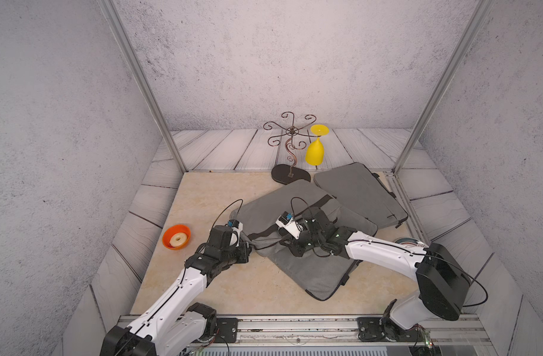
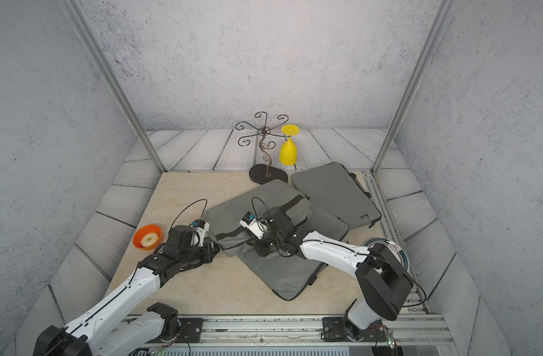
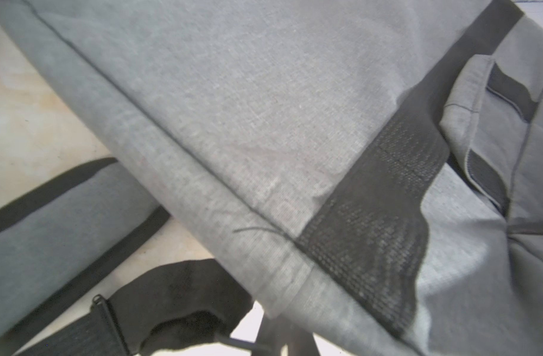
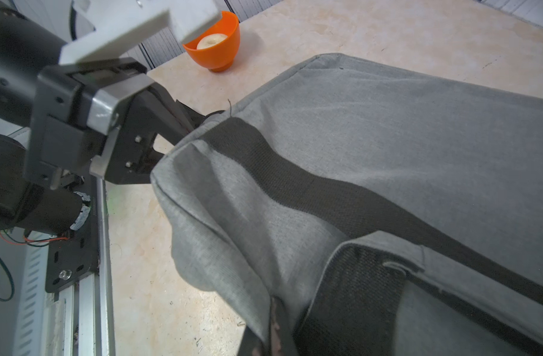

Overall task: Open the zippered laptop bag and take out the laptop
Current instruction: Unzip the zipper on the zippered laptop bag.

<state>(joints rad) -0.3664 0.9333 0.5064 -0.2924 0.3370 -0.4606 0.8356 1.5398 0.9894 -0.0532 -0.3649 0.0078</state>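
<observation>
- We find the bag (image 1: 282, 203), grey with a black strap (image 3: 387, 215) across its face, in the middle of the table (image 1: 218, 191) in both top views. Its near side rests across a flatter lower bag (image 1: 319, 271).
- The left gripper (image 1: 248, 245) sits low at the bag's left near corner. In the right wrist view we see its fingers (image 4: 168, 117) closed on the bag's grey fabric edge at that corner.
- The right gripper (image 1: 290, 246) stands over the bag's near edge, to the right of the left gripper. We read its fingers (image 4: 278, 323) as closed on a bunched fold of the bag's grey fabric, which is raised off the table there.
- The rear bag (image 1: 356, 191), also grey, lies flat toward the far right corner, just beside the lower bag.
- The bowl (image 1: 176, 236) is orange, stands left of the left gripper apart from the bags, and holds a pale ring (image 1: 178, 239).
- The rack (image 1: 290, 135) is a wire stand at the table's far edge, and a yellow glass (image 1: 315, 151) hangs upside down from one of its arms.
</observation>
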